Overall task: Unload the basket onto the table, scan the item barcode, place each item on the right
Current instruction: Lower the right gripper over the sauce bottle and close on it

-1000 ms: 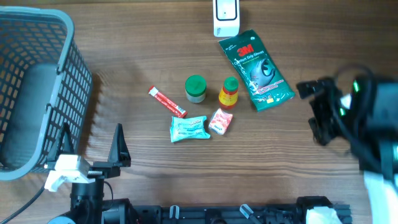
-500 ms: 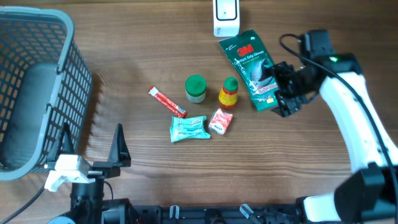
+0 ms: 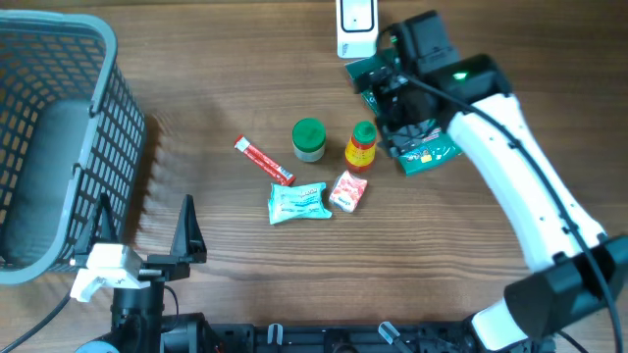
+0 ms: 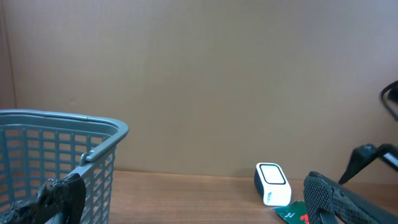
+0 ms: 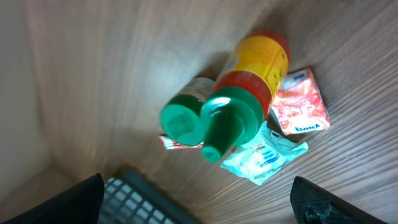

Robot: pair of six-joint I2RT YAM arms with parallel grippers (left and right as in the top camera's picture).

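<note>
Bottle (image 3: 361, 145) stands upright mid-table, cap up, just toward the left edge from the right gripper (image 3: 392, 116), whose jaws hang wide apart and empty, so that arm looks nearer, the left gripper (image 3: 145, 231), also agape, well off by the near edge.

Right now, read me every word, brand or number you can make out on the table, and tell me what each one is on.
Nothing reads clearly.
Green packet: print mostly covered by the right arm.
Yellow bottle: label blurred.
Red sachet: white print, blurred.
Pale blue sachet: blue print, blurred.
Red stick: print too small.
White scanner: no legible marking.
</note>
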